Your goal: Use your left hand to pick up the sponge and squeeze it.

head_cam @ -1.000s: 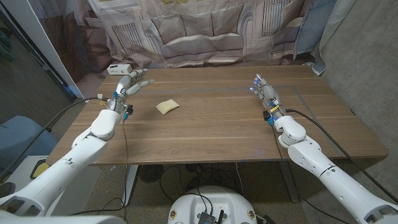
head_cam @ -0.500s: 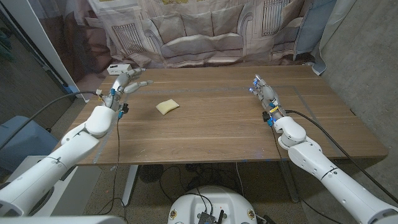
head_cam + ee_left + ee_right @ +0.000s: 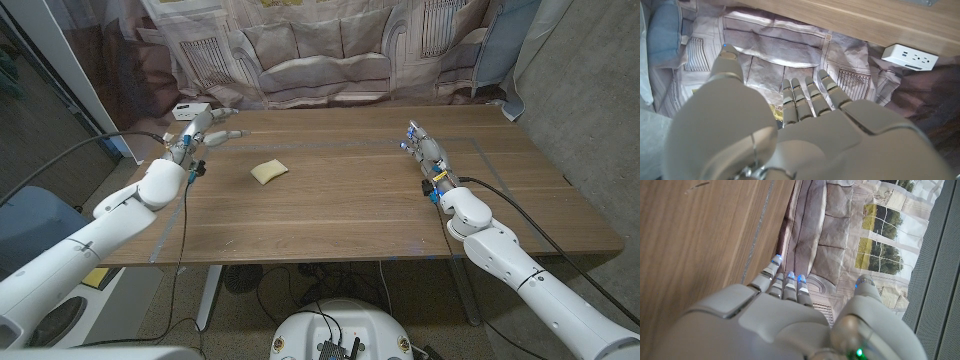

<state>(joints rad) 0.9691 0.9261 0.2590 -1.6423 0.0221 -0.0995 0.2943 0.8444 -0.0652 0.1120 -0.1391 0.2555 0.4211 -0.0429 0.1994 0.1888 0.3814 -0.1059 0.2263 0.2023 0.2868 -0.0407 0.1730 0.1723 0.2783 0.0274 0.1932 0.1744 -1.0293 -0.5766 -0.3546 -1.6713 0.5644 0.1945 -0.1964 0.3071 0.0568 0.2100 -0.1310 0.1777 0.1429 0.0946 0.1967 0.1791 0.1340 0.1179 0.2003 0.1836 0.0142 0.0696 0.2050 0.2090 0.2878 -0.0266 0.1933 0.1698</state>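
the sponge (image 3: 268,171), pale yellow and squarish, lies on the wooden table (image 3: 350,200) left of the middle, apart from both hands. the left hand (image 3: 203,128) is over the table's far left corner, beyond and to the left of the sponge, holding nothing, with its fingers (image 3: 225,133) stretched out and spread a little, pointing to the right and slightly toward the table's back edge. in the left wrist view that same left hand (image 3: 790,130) shows from behind, the fingers (image 3: 807,95) lying side by side and straight, the thumb set off to one side, nothing between them. just past it a white power strip (image 3: 192,110) sits at the table's far left edge; it also shows in the left wrist view (image 3: 910,56). the right hand (image 3: 424,147) stands over the right part of the table, well apart from the sponge, fingers straight and close together, gripping nothing. the right wrist view shows the right hand (image 3: 790,315) with its fingers (image 3: 785,282) pressed side by side and small blue lights at the tips, the thumb apart from them. behind the table hangs a cloth backdrop (image 3: 320,50) printed with a sofa and windows.
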